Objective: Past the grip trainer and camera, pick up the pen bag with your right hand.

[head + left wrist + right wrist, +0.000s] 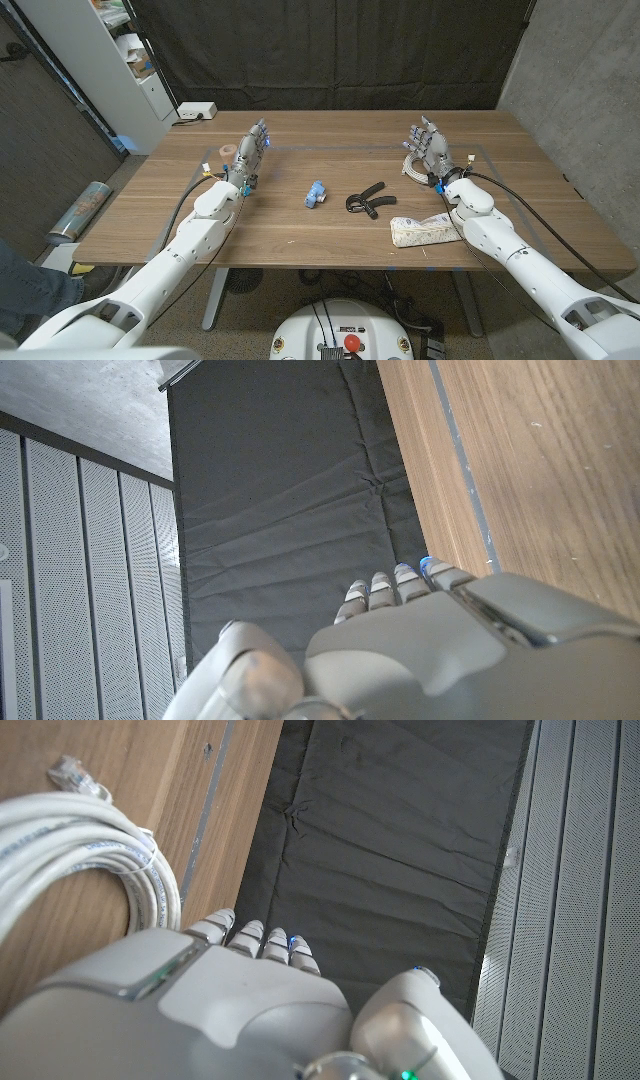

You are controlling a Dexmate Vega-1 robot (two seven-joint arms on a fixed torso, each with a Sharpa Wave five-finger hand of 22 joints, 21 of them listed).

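Fingers (424,134) spread, holding nothing

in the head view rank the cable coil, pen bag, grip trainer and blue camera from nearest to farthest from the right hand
1. Cable coil: right beside the right hand, on its inner side.
2. Pen bag: toward the table's near edge, beside the right forearm.
3. Grip trainer: near the table's middle, about as far as the pen bag; too close to call.
4. Blue camera: left of the grip trainer, farthest.
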